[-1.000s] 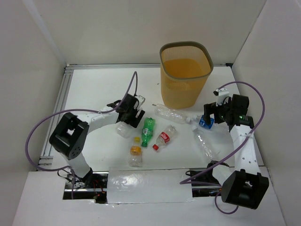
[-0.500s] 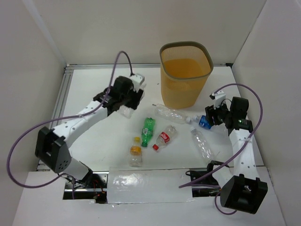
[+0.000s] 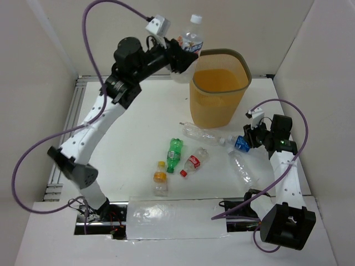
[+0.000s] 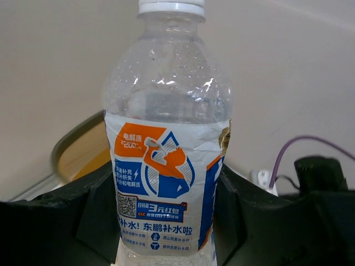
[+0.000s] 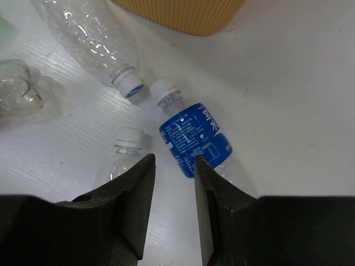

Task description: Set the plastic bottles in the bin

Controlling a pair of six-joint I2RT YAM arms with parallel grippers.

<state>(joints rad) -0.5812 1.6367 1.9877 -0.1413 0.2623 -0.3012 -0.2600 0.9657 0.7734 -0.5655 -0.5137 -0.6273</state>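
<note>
Upward I had swung my left gripper [image 3: 183, 52], pinching a labelled bottle [image 4: 166, 160], its base cut off, beside the rim of the bin [image 3: 216, 108]; my right gripper [image 5: 175, 188] stood narrowly parted, empty.

right claw [image 5: 173, 162]: 2 black fingers at btm of frame, narrow gap btwn them, table seen thru gap, nothing clamped.
blue-label bottle [image 5: 195, 139]: lying on table, white cap twd upper left, just past fingertips; lower body hidden behind right finger.
long clear bottle [image 5: 83, 33]: lying upper left, neck end pointing down-right, v. close to blue-label bottle's cap.
small clear bottle [image 5: 128, 141]: white cap twd top, body mostly hidden behind left finger; just left of blue-label bottle.
crushed clear bottle [image 5: 16, 88]: left edge, partly cut off.
bin [image 5: 183, 14]: orange-yellow ribbed base, top edge only.
table [image 5: 288, 111]: white, fine ribbing.
</note>
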